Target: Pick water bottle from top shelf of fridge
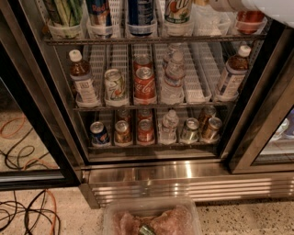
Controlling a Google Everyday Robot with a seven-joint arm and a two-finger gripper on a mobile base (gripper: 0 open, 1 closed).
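Single arm (pixel 271 10): white casing, enters at upper right corner of frame, runs leftward along top edge. Its end effector (pixel 219 4): pale tip at left end of arm, upper right of frame, largely cut off by top edge. Only lower margin of both visible.

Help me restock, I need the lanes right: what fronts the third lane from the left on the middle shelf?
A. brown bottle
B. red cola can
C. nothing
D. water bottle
B: a red cola can fronts that lane, between a pale can and small water bottles. The gripper is at the view's top right, above the top shelf.
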